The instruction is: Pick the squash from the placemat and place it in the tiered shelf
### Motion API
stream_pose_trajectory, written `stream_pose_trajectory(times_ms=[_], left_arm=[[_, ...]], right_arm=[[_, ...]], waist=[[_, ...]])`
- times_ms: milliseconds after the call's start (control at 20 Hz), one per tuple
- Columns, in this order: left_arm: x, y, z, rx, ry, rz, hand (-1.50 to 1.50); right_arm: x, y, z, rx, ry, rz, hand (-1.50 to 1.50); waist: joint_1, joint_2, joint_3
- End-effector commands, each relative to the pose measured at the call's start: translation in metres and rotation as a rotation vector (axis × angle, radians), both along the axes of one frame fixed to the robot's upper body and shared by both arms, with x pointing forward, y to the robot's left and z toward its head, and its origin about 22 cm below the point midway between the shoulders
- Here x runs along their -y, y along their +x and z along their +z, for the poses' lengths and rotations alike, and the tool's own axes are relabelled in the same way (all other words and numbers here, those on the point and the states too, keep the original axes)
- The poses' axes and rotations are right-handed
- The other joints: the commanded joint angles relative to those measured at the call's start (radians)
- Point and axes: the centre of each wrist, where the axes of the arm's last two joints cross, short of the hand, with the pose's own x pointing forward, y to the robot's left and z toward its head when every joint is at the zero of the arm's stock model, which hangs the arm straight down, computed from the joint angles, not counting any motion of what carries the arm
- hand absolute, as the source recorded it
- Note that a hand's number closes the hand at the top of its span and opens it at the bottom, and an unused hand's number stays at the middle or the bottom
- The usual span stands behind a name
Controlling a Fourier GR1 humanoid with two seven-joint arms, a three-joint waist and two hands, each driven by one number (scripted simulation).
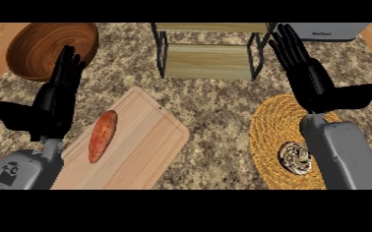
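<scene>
A speckled stone tabletop (218,103) carries the tiered shelf (208,59). Nearer than the shelf, the squash (295,157) waits ungrasped on the woven placemat (276,128); both hands, left hand (58,98) and right hand (312,78), show released, straight fingers.

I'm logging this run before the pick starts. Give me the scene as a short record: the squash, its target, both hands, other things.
squash: lies on the round woven placemat, partly hidden by the right forearm
tiered shelf: far middle, nothing on its shelves
right hand: open, fingers straight, beyond the squash
left hand: open, resting at left
other: sweet potato on cutting board; wooden bowl far left
</scene>
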Motion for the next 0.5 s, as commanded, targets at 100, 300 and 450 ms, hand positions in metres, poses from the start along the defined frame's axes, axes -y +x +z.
stream_pose_trajectory(times_ms=[100, 300, 450], left_arm=[[-0.035, -0.025, -0.046, -0.273, -0.016, 0.116, 0.00], [-0.038, -0.046, -0.080, -0.458, -0.065, 0.156, 0.00], [-0.045, -0.055, -0.094, -0.561, -0.095, 0.123, 0.00]], right_arm=[[0.089, -0.032, 0.002, 0.017, -0.150, -0.414, 1.50], [0.200, -0.085, -0.023, -0.260, -0.544, -0.857, 1.50], [0.221, -0.127, -0.057, -0.394, -0.326, -1.109, 1.50]], waist=[[-0.099, -0.020, -0.010], [-0.201, 0.038, -0.031], [-0.144, -0.004, -0.008]])
